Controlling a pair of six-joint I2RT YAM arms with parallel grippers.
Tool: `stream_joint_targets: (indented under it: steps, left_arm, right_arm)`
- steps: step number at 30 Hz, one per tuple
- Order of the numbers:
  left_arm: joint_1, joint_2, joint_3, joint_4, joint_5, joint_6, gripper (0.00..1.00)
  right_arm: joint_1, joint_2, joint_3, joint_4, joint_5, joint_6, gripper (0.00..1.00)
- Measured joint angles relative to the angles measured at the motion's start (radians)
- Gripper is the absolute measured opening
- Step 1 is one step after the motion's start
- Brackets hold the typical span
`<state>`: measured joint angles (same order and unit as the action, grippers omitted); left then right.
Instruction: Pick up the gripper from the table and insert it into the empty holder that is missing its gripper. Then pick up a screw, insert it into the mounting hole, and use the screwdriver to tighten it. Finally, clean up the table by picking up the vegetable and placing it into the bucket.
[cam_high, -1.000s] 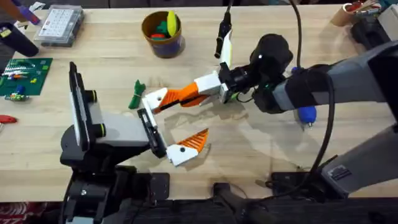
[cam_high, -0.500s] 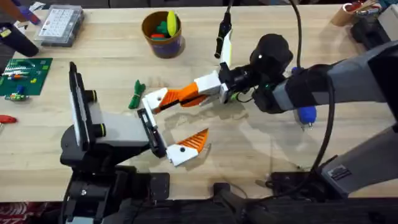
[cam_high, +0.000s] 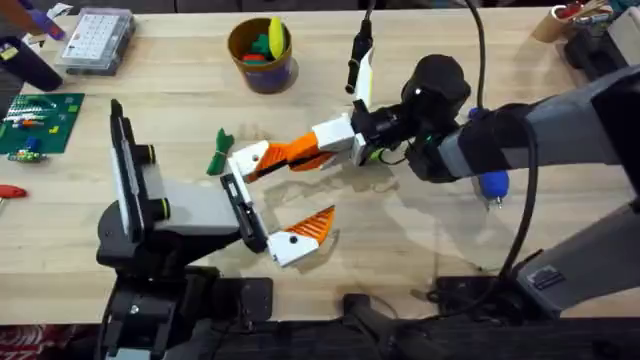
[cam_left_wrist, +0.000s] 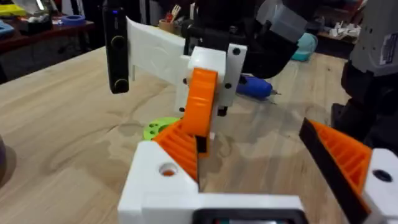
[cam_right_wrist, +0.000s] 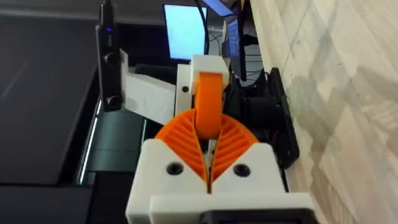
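Note:
My right gripper (cam_high: 312, 148) reaches in from the right and is shut on the orange gripper (cam_high: 276, 160). Its ribbed pads (cam_right_wrist: 180, 146) clamp the piece (cam_right_wrist: 208, 102). The piece's far end meets the white holder (cam_high: 250, 158) on my left arm. From the left wrist the holder (cam_left_wrist: 158, 180) carries the orange wedge (cam_left_wrist: 180, 146) at its tip. My left gripper (cam_high: 287, 195) is open, with its other ribbed finger (cam_high: 305, 232) well apart. The dark green vegetable (cam_high: 219, 150) lies just left of the holder. The bucket (cam_high: 268, 72) stands at the back, holding toy foods. The blue screwdriver (cam_high: 492, 183) lies partly under my right arm.
A clear parts box (cam_high: 95, 40) and a green circuit board (cam_high: 35, 120) sit at the far left. A bright green round piece (cam_left_wrist: 155, 129) lies on the table under the joined grippers. Bare wood stretches along the table's front right.

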<state>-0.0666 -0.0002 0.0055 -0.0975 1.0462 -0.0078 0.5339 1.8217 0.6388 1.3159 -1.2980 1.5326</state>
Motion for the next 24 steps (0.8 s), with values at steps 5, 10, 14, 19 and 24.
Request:
stream_joint_targets:
  steps: [5, 10, 14, 19, 24]
  left_arm:
    - [0.000, 0.000, 0.000, 0.000, 0.000, 0.000, 0.986]
    - [0.000, 0.000, 0.000, 0.000, 0.000, 0.000, 0.986]
    - [0.000, 0.000, 0.000, 0.000, -0.001, 0.000, 0.986]
    - [0.000, 0.000, 0.000, 0.000, -0.002, 0.000, 0.986]
    - [0.000, 0.000, 0.000, 0.000, -0.003, 0.000, 0.986]
  right_arm:
    - [0.000, 0.000, 0.000, 0.000, 0.000, 0.000, 0.011]
    - [0.000, 0.000, 0.000, 0.000, 0.001, 0.000, 0.011]
    - [0.001, 0.000, 0.000, 0.000, 0.003, 0.000, 0.011]
    - [0.001, 0.000, 0.000, 0.000, 0.004, 0.000, 0.011]
    - [0.001, 0.000, 0.000, 0.000, 0.004, 0.000, 0.024]
